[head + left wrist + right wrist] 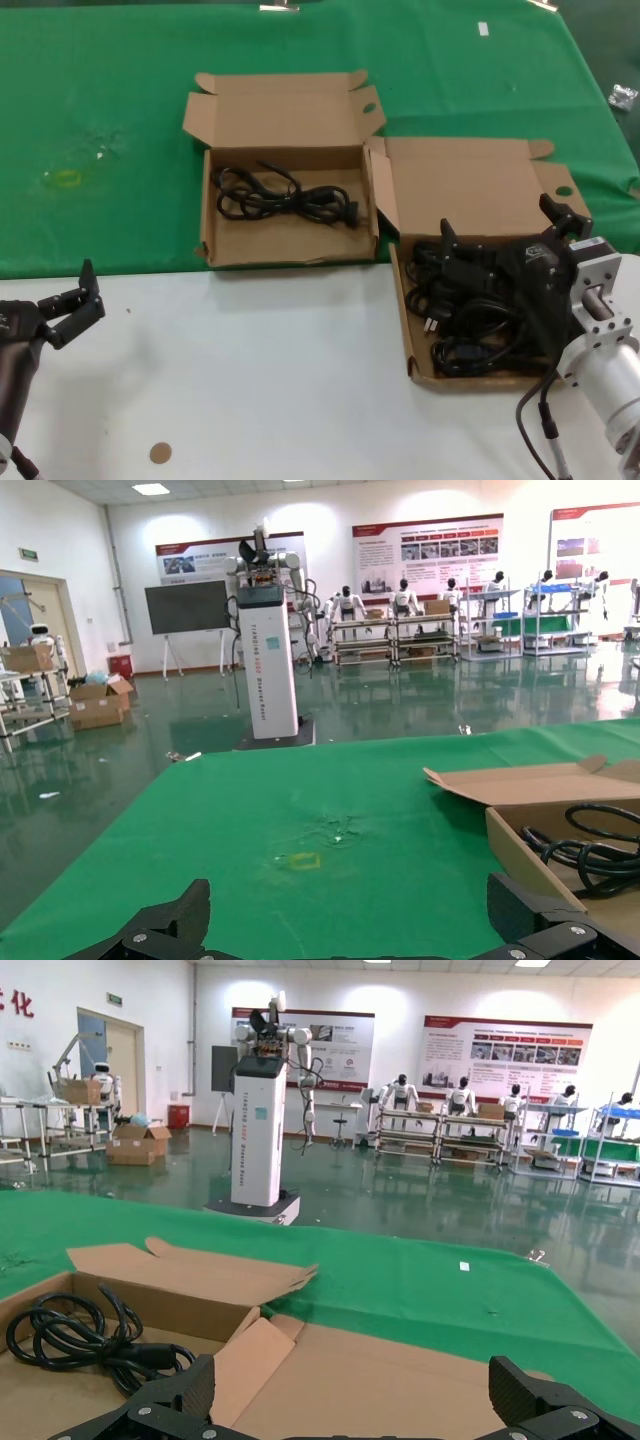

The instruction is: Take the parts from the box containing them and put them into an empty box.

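The box containing the parts (403, 300) lies on the right, its lid (460, 180) folded back. A pile of black coiled cables (470, 325) fills its tray. My right gripper (497, 212) hovers open just over that pile, with nothing between its fingers (190, 1390). Left of it lies the other box (285, 240), squarish, with one coiled cable (285, 195) on its floor; that cable (80, 1340) also shows in the right wrist view. My left gripper (78, 305) waits open over the white table at the near left, facing the green cloth (300, 880).
The two boxes touch at their inner corners, and the right one straddles the line between green cloth (100, 120) and white table (270, 370). A small brown disc (160, 453) lies on the white table. A yellowish mark (65, 178) is on the cloth at far left.
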